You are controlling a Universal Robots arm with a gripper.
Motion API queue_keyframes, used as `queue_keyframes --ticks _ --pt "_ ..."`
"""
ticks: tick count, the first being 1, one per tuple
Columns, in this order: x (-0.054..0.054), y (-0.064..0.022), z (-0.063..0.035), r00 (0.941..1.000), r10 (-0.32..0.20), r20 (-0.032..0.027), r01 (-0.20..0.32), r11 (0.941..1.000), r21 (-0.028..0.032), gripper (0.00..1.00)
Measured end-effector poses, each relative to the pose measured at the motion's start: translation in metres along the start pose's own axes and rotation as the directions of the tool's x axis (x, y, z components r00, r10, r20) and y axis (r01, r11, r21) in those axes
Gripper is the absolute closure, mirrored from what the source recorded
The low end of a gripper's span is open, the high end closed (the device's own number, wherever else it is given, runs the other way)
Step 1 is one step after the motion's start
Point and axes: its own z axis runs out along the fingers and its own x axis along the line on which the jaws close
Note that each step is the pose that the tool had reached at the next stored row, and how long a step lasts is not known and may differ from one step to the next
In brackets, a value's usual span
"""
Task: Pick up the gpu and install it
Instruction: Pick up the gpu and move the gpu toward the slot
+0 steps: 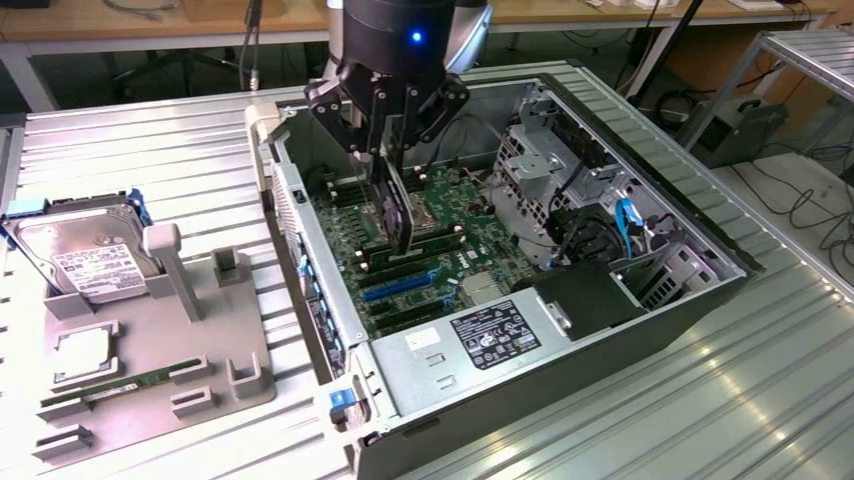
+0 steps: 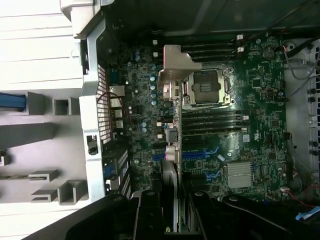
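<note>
Exterior view, from its left to its right:

- Grey tray (image 1: 200,370) sits on the ribbed metal table (image 1: 160,160). A hard drive (image 1: 83,262) stands at the tray's far edge and a memory stick (image 1: 127,385) lies in a slot near its front edge. The tray posts are well apart from the arm.
- Computer case (image 1: 694,270) lies on its side with the panel off, its rear wall just beside the tray edge.
- Gripper (image 1: 391,150) hangs over the open case, near that rear wall. It is closed on the gpu (image 1: 396,215), with a finger on each face. The card is held on edge and hangs down toward the motherboard (image 1: 447,260). Cannot tell whether its lower edge touches the board.
- Open board lies between the card and the drive cage (image 1: 534,170). A blue cable (image 1: 625,225) runs further over, clear of the card.

Wrist view: the gpu (image 2: 170,165) shows edge-on between the fingers (image 2: 147,215), with its silver bracket (image 2: 175,70) at the far end. The card passes just beside the processor socket (image 2: 207,87) and near the blue slots (image 2: 197,154)
</note>
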Motion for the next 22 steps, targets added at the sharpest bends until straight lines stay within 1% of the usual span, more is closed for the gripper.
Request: queue_keyframes --ticks 9,22 --pt "-0.004 0.0002 0.0033 1.0000 0.000 0.0000 0.000 1.0000 0.0000 0.74" --pt "-0.014 0.0008 0.0065 1.0000 0.000 0.0000 0.000 1.0000 0.0000 0.74"
